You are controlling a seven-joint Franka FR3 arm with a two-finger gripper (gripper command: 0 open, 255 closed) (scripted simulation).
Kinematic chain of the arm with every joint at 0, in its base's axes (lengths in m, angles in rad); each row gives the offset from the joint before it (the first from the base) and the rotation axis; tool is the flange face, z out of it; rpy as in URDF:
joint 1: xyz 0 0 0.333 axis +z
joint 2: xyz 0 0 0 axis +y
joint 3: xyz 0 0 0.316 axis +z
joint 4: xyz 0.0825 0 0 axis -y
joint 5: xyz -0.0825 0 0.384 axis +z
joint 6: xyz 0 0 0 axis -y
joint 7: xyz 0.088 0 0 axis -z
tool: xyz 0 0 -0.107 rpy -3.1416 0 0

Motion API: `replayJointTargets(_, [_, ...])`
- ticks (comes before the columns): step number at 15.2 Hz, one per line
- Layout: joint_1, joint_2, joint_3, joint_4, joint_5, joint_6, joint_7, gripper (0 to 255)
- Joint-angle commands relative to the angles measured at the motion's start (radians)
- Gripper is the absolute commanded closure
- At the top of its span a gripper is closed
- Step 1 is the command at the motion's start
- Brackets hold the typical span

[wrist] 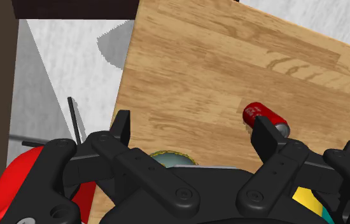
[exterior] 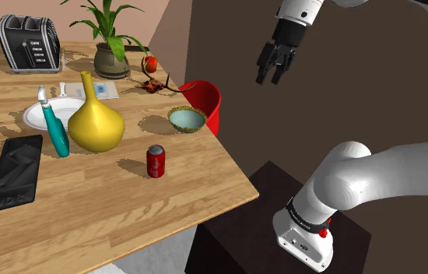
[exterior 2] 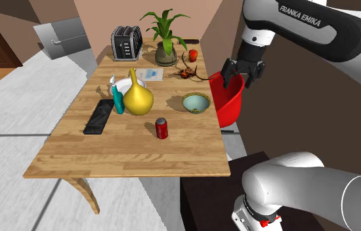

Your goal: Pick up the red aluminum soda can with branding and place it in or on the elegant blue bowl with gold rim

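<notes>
The red soda can (exterior: 156,161) (exterior 2: 162,128) stands upright on the wooden table (exterior: 127,210), near the edge facing the stand. The small blue-green bowl with a gold rim (exterior: 187,119) (exterior 2: 195,102) sits a short way behind it, beside a red container. My black gripper (exterior: 271,77) (exterior 2: 242,77) hangs open and holds nothing, high in the air beyond the table's edge, above and past the red container. In the wrist view the gripper (wrist: 193,127) looks down at the table; the can (wrist: 264,116) shows just past one fingertip and the bowl's rim (wrist: 170,155) peeks out by the hand.
A red container (exterior: 202,97) (exterior 2: 228,98) hangs at the table's edge next to the bowl. A yellow vase (exterior: 94,121), a teal bottle (exterior: 55,128), a white plate (exterior: 53,113) and a flat black slab (exterior: 14,171) lie beyond the can. A toaster (exterior: 27,43) and potted plant (exterior: 111,47) stand at the back.
</notes>
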Motion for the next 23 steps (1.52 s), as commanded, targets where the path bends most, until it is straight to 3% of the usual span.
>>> replayJointTargets(1, [0.000, 0.000, 0.000, 0.000, 0.000, 0.000, 0.000, 0])
replayJointTargets(12, [0.056, 0.150, 0.204, -0.131, 0.080, 0.320, 0.172, 0])
replayJointTargets(18, [0.077, 0.307, 0.313, -0.132, 0.089, 0.495, 0.272, 0])
replayJointTargets(23, [0.084, 0.471, 0.399, -0.094, 0.057, 0.629, 0.372, 0])
